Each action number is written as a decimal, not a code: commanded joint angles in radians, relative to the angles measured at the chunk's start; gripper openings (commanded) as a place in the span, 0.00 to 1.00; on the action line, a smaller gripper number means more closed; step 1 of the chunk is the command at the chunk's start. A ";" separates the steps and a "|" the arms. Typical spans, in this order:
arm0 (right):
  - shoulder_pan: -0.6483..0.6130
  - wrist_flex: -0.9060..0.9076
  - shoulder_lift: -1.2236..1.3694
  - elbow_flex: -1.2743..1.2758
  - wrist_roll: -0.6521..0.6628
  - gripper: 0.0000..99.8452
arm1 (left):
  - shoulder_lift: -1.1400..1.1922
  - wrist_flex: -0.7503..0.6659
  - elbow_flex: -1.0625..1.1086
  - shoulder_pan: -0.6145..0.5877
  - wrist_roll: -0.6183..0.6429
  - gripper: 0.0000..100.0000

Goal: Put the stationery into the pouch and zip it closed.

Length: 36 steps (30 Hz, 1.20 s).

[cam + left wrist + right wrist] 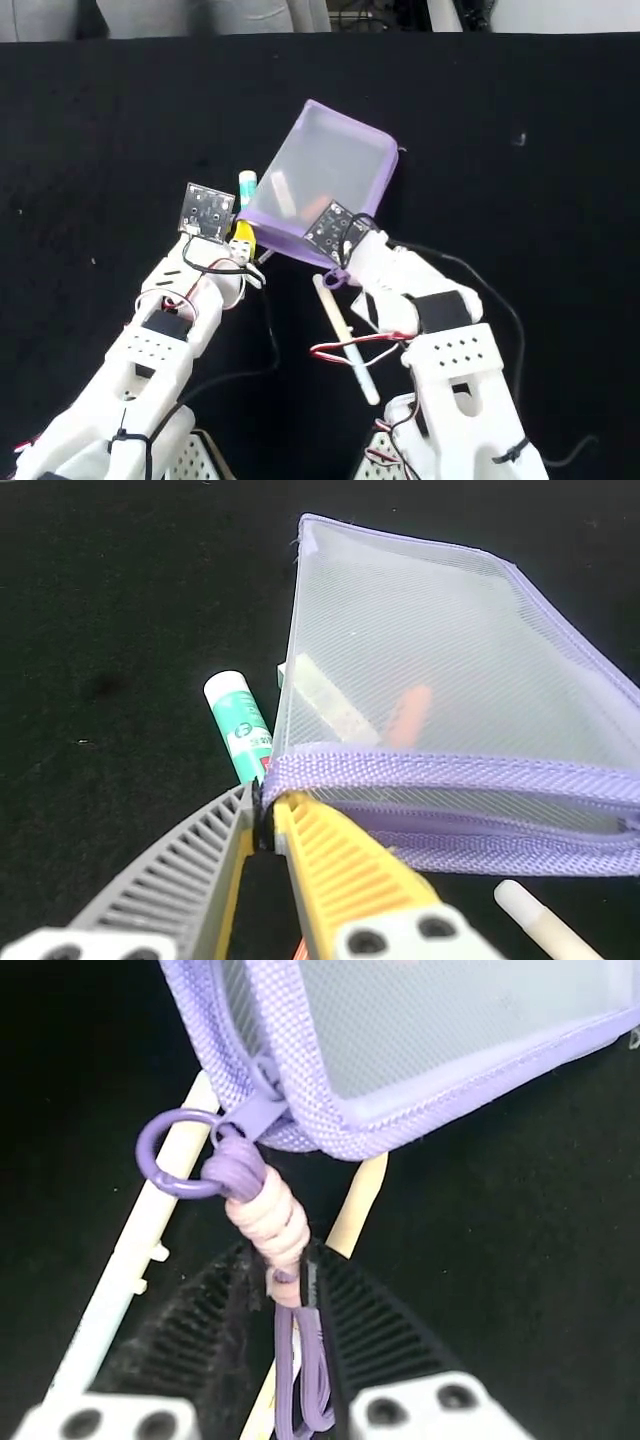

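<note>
The purple mesh pouch (325, 175) lies mid-table, with an eraser (325, 695) and an orange item (410, 715) inside. The glue stick (238, 725) beside it and the white pen (335, 310) remain outside. The left gripper (265, 810) pinches the pouch's corner, and the right gripper (292, 1268) is clamped on the zipper cord (265, 1210). The zipping seems not yet done.

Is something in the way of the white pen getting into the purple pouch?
Yes. The right arm's wires lie over the white pen, and the right gripper, shut on the zipper cord, sits at the pouch corner by the pen's tip. The left gripper pinches the pouch's other corner.
</note>
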 commanded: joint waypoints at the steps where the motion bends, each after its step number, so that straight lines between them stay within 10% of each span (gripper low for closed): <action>1: 0.112 0.017 0.002 -0.053 0.005 0.01 | -0.006 -0.017 -0.050 -0.004 0.000 0.03; 17: 0.327 0.069 0.001 -0.114 0.054 0.01 | -0.006 -0.017 -0.050 -0.004 0.000 0.03; 22: 0.204 0.071 0.001 -0.119 -0.008 0.05 | -0.006 -0.017 -0.050 -0.004 0.000 0.03; 29: 0.000 0.081 0.008 -0.107 -0.034 0.34 | -0.006 -0.017 -0.050 -0.004 0.000 0.03; 36: -0.052 0.034 0.010 -0.096 -0.026 0.35 | -0.006 -0.017 -0.050 -0.002 0.000 0.03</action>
